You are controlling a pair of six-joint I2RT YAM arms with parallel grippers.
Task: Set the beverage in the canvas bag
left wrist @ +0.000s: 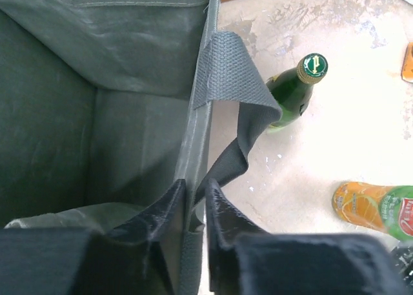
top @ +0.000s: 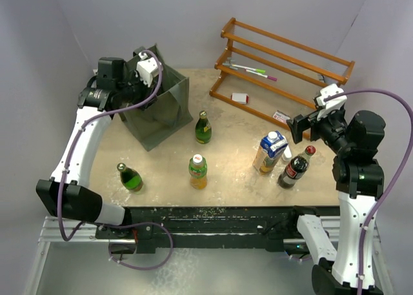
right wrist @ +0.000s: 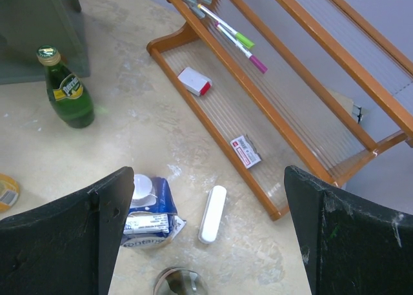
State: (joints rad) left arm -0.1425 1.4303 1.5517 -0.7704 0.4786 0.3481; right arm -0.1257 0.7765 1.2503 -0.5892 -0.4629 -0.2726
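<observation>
The dark grey-green canvas bag (top: 159, 109) stands open at the back left. My left gripper (top: 155, 75) hangs over its rim. In the left wrist view that gripper (left wrist: 195, 190) is shut on the bag's side wall (left wrist: 191, 146), one finger inside and one outside, next to a loop handle (left wrist: 235, 72). Beverages stand on the table: a green bottle (top: 203, 128) beside the bag, an orange juice bottle (top: 198, 171), another green bottle (top: 130, 177), a blue carton (top: 270, 152) and a cola bottle (top: 296, 168). My right gripper (top: 298, 128) is open above the carton (right wrist: 151, 211), holding nothing.
A wooden rack (top: 284, 69) lies at the back right with pens (right wrist: 235, 40) and small packets (right wrist: 195, 81) on it. A white stick-shaped thing (right wrist: 213, 214) lies on the table between the carton and the rack. The cola bottle's cap (right wrist: 177, 283) shows under the right gripper.
</observation>
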